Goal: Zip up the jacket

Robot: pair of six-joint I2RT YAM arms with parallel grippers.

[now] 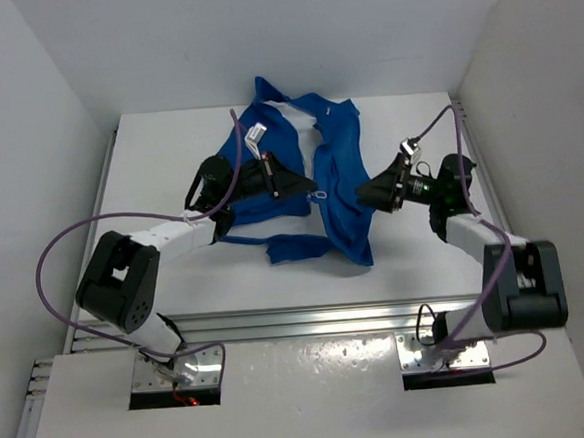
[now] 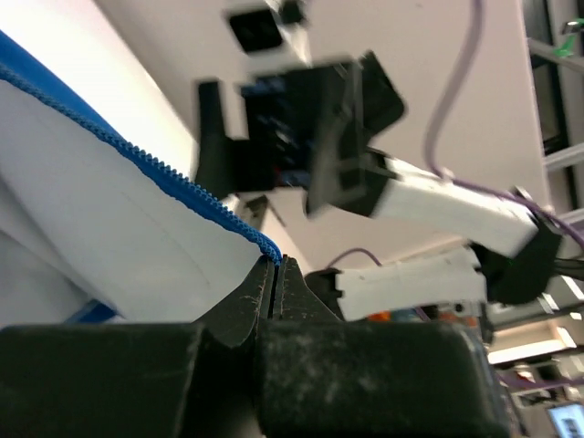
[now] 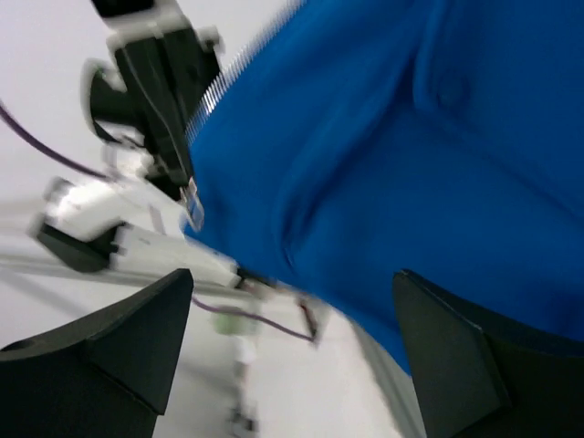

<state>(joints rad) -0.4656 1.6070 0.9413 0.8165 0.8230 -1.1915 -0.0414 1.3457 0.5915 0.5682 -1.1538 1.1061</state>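
The jacket (image 1: 341, 180) lies crumpled and open-fronted at the far middle of the tabletop (image 1: 157, 158), bright blue outside, with white lining exposed beside its toothed zipper edge (image 2: 155, 169). My left gripper (image 2: 276, 266) is clamped on the end of that edge. My right gripper (image 3: 292, 283) stands with jaws apart, blue fabric just before it.

jacket (image 1: 339, 176) heaped in the middle; bare tabletop (image 1: 153, 169) left of it gives passage; right gripper (image 1: 363, 192) and side wall (image 1: 523, 83) crowd its right.
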